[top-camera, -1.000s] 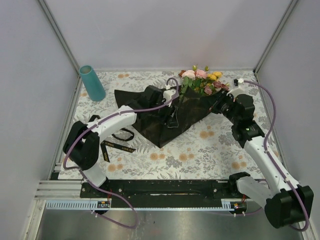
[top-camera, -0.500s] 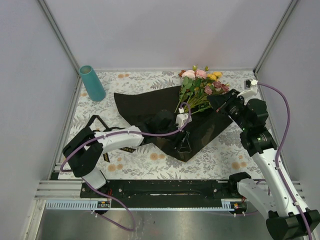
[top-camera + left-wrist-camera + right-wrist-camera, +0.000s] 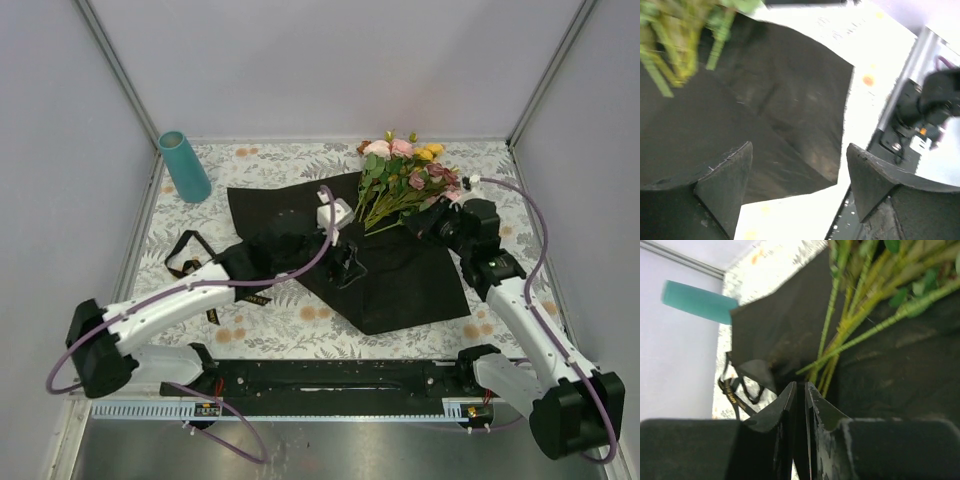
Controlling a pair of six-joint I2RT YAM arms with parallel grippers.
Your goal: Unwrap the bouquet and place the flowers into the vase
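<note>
The bouquet lies unwrapped: the flowers (image 3: 400, 180) rest at the back right, on the spread black paper (image 3: 400, 285). Their green stems (image 3: 850, 330) run just ahead of my right gripper (image 3: 425, 222) (image 3: 801, 385). Its jaws stand nearly closed above the paper with nothing between them. My left gripper (image 3: 348, 265) (image 3: 799, 170) hovers open over the middle of the paper (image 3: 790, 100) with nothing between its fingers. Blurred stems (image 3: 675, 55) show beyond it. The teal vase (image 3: 184, 166) (image 3: 699, 301) stands upright at the far left corner.
A loose black ribbon (image 3: 185, 252) (image 3: 732, 395) lies on the floral tablecloth (image 3: 300, 155) left of the paper, with another strip (image 3: 240, 296) nearer the front. Grey walls close in the back and both sides. The arms' base rail (image 3: 330, 375) runs along the front edge.
The black paper has been drawn out flat toward the front right. My left gripper has opened wider and pulled back toward the paper's middle. My right gripper has shifted slightly down by the stems.
</note>
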